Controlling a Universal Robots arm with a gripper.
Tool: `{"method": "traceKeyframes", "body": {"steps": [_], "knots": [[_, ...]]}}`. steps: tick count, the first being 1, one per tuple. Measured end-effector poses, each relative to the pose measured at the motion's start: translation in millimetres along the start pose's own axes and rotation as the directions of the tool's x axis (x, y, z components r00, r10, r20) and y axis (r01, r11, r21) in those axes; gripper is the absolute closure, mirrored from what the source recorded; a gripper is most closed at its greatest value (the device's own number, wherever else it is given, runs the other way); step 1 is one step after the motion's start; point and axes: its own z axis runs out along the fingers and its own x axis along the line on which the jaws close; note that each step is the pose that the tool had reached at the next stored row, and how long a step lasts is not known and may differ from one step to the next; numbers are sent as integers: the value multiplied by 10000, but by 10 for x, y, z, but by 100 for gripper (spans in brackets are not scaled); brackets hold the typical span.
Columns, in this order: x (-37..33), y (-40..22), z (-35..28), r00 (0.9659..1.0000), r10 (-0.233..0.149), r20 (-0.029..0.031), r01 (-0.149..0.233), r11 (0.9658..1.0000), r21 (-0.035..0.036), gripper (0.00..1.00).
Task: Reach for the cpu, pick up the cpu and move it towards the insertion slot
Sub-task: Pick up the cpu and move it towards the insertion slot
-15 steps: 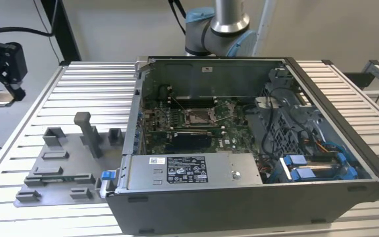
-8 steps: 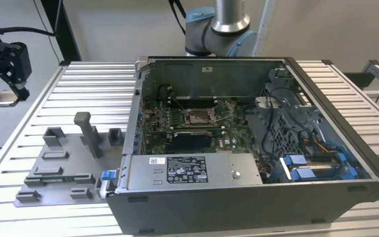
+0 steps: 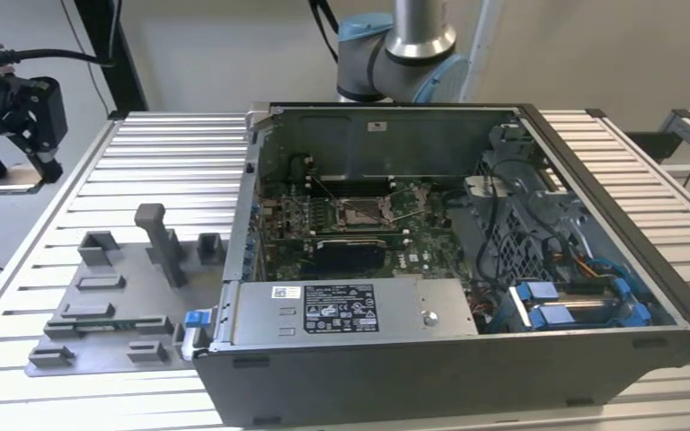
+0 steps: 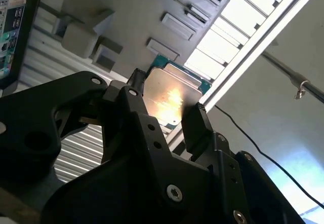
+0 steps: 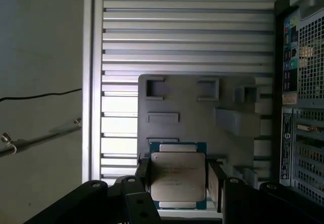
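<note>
Your gripper (image 5: 179,176): clamped on the cpu (image 5: 178,165), at the exterior view's left, well apart from the insertion slot (image 3: 361,213).

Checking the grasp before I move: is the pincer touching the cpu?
Touching. In the first wrist view the pincer presses against both side edges of the cpu, with no gap visible.
</note>
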Motion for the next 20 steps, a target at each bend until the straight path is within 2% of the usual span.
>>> {"method": "traceKeyframes", "body": {"steps": [20], "knots": [[-253, 1, 0, 10000, 1, -4, -1, 10000, 0, 100]]}}
